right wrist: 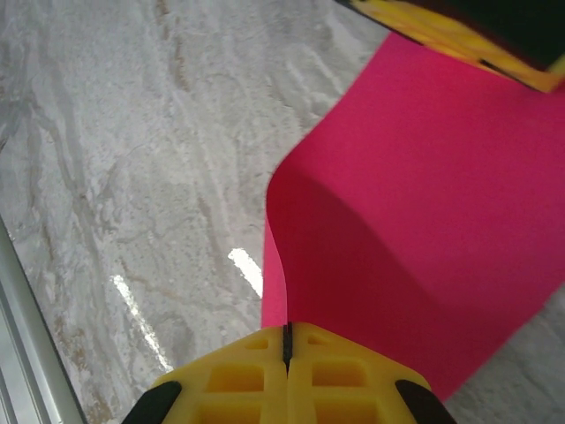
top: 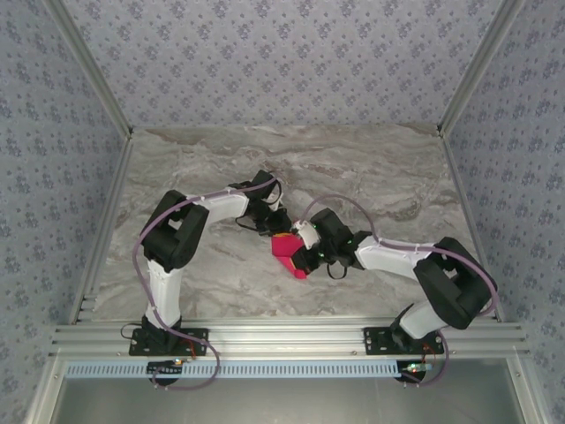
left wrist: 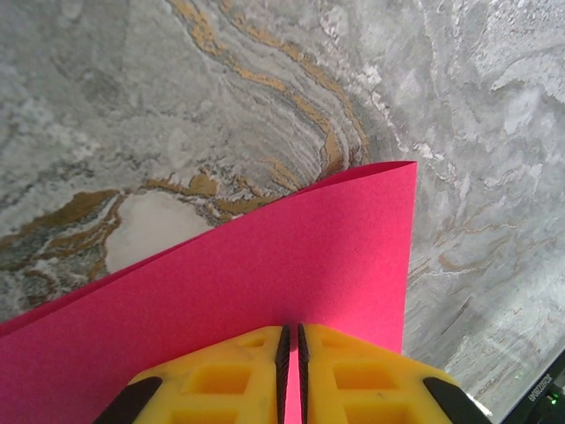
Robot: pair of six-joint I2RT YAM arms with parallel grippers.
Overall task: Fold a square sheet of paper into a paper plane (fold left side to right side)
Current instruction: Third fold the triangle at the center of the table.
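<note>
The square sheet of paper (top: 284,246) is bright magenta-pink and bowed up off the marble table between my two grippers. My right gripper (right wrist: 286,327) is shut on its near edge, and the sheet (right wrist: 424,203) curls away from the jaws in a hump. My left gripper (left wrist: 292,329) is shut to a hair-thin slit, its tips down against the flat face of the sheet (left wrist: 291,256), whose corner points away. In the right wrist view the left gripper's yellow fingers (right wrist: 459,35) lie over the sheet's far end.
The grey marble table (top: 388,177) stretches out behind and to both sides of the arms. An aluminium rail (top: 291,337) runs along the near edge, and patterned walls close in the back and sides.
</note>
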